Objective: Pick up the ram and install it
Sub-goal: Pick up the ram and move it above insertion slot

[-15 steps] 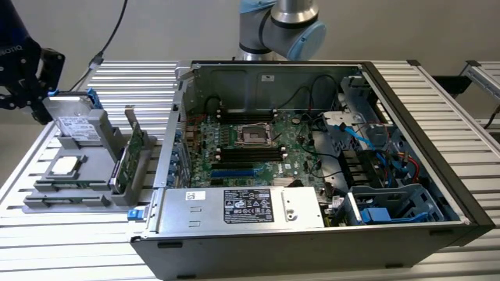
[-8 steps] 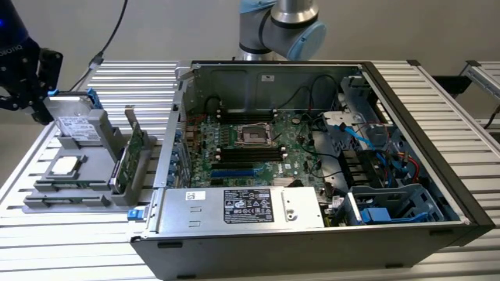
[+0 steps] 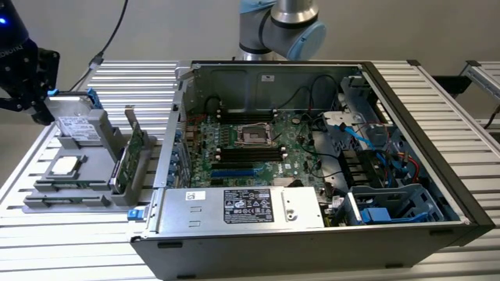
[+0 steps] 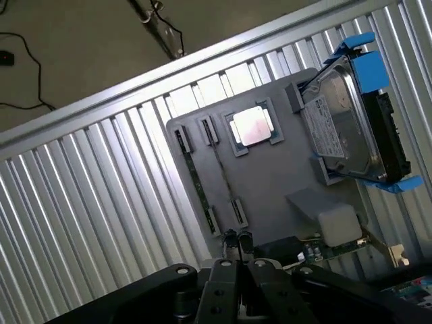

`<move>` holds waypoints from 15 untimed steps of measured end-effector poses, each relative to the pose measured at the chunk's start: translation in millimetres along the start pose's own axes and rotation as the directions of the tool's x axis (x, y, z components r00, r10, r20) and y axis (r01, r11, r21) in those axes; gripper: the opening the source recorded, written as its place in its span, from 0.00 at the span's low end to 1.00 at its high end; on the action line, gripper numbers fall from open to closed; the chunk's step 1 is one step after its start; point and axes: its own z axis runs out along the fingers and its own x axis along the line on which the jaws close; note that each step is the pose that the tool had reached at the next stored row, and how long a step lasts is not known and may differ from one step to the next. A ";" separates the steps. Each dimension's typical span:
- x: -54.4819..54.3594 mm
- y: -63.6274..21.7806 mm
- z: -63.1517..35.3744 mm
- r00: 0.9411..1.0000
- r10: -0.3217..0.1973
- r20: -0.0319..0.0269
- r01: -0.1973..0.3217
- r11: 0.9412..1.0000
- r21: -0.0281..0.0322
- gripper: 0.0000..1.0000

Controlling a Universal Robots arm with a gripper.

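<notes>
Two ram sticks (image 4: 196,181) stand on edge in the slots of the grey parts tray (image 4: 270,179), seen as thin dark strips. My gripper (image 4: 237,240) hangs above the tray's edge just beyond their ends, its fingers together with nothing between them. In the exterior view the gripper (image 3: 37,111) is at the far left, over the back end of the tray (image 3: 47,202). The motherboard (image 3: 250,143) lies in the open computer case (image 3: 406,76), its long black memory slots (image 3: 250,154) near the middle.
On the tray sit a silver drive with blue clips (image 4: 351,121), a square processor (image 4: 253,126) and a green card with a metal bracket (image 4: 337,246). The case holds a power supply (image 3: 242,208), cables and a drive cage (image 3: 390,202). A ribbed metal table (image 4: 81,223) lies beneath.
</notes>
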 end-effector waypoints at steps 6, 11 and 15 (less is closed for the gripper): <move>0.0 0.0 0.7 0.994 -0.108 -0.002 0.109 0.994 0.005 0.10; -0.1 0.0 1.3 0.980 -0.199 -0.004 0.199 0.980 0.009 0.25; -0.1 0.0 1.7 0.963 -0.269 -0.006 0.269 0.963 0.012 0.25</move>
